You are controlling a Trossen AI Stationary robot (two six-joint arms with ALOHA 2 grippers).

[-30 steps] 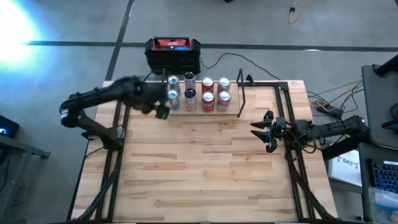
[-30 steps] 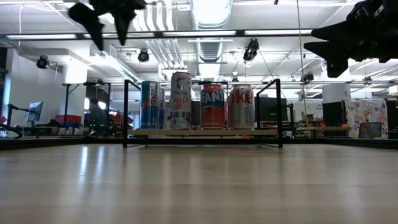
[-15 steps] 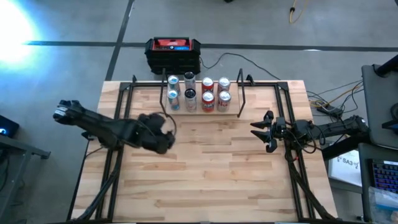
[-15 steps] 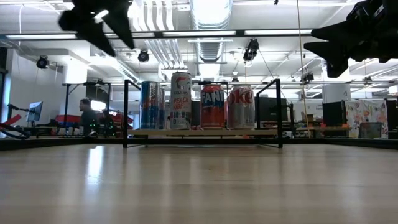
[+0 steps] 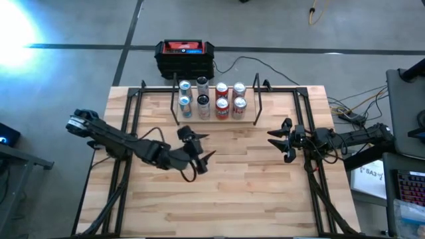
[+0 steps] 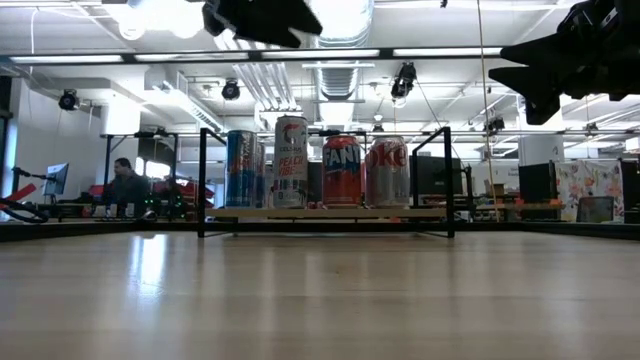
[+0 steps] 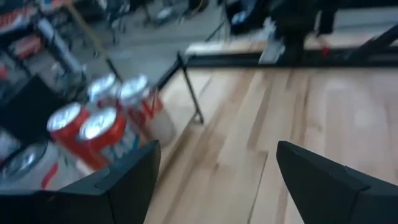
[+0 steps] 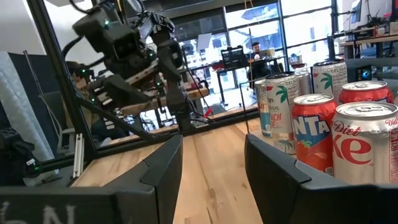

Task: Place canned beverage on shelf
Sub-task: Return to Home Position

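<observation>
Overhead looks straight down, low looks level across; all four views share the shelf [image 6: 330, 212].

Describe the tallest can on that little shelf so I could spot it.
At the far edge of the wooden table, a small shelf with black rod ends holds rows of cans. Seen from table height, the white and pink can stands second from the left, between a blue can and a red Fanta can, rising above both.

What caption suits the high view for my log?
Eight cans in two rows on the shelf; left claw open over the table, right claw open near its right edge.
</observation>
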